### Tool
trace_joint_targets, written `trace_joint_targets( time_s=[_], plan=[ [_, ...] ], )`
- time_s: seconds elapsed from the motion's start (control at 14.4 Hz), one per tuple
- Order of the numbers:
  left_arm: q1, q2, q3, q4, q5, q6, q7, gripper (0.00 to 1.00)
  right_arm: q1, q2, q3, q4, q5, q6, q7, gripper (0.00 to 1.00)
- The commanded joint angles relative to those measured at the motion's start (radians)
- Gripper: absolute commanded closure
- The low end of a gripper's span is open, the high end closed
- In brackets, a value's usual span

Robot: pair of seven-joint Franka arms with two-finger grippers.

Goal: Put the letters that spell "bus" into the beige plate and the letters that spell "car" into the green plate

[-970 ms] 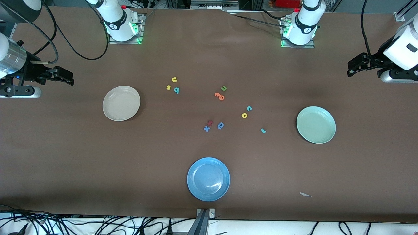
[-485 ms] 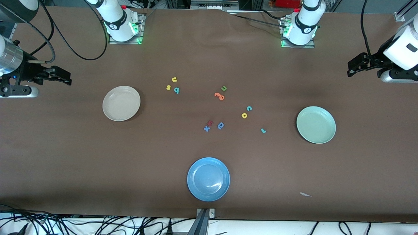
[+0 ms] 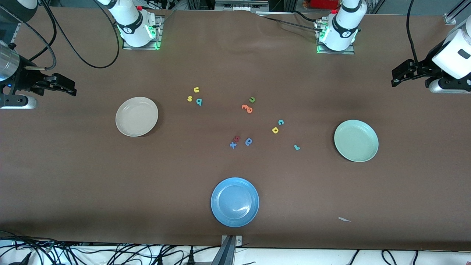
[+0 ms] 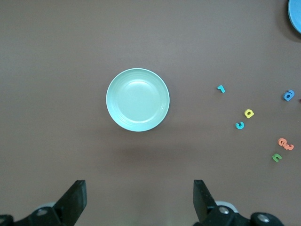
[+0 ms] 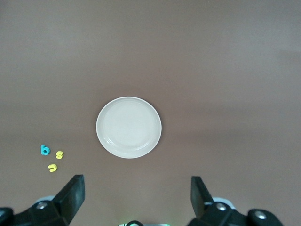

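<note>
Nothing is being held yet, so the first pick is probably the step in hand. Each foam letter is tiny and flat, so the fingers should be coming straight down, straddling one letter without nudging its close neighbours.

The yellow "u" (image 3: 196, 89), yellow "s" (image 3: 190, 98) and teal "b" (image 3: 199, 102) are sitting close together near the empty beige plate (image 3: 125, 127). The teal "c" (image 3: 280, 122) and yellow "a" (image 3: 275, 130) are lying just beside each other, with the teal "r" (image 3: 296, 147) apart, nearer the empty green plate (image 3: 368, 152).

The right gripper (image 3: 64, 84) is hanging open over the right arm's end of the table. The left gripper (image 3: 401, 75) is waiting open at the left arm's end.
</note>
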Motion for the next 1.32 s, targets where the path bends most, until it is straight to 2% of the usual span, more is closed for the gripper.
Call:
trace_joint_targets(
  time_s=[0.0,1.25],
  plan=[
    [0.002,-0.015,0.001,-0.011,-0.023,-0.008,0.020,0.00,-0.002,0.004,0.008,0.023,0.011,-0.034,-0.016,0.00],
    [0.002,-0.015,0.001,-0.014,-0.023,-0.008,0.020,0.00,-0.010,0.013,-0.020,0.020,0.009,-0.016,-0.036,0.00]
  ],
)
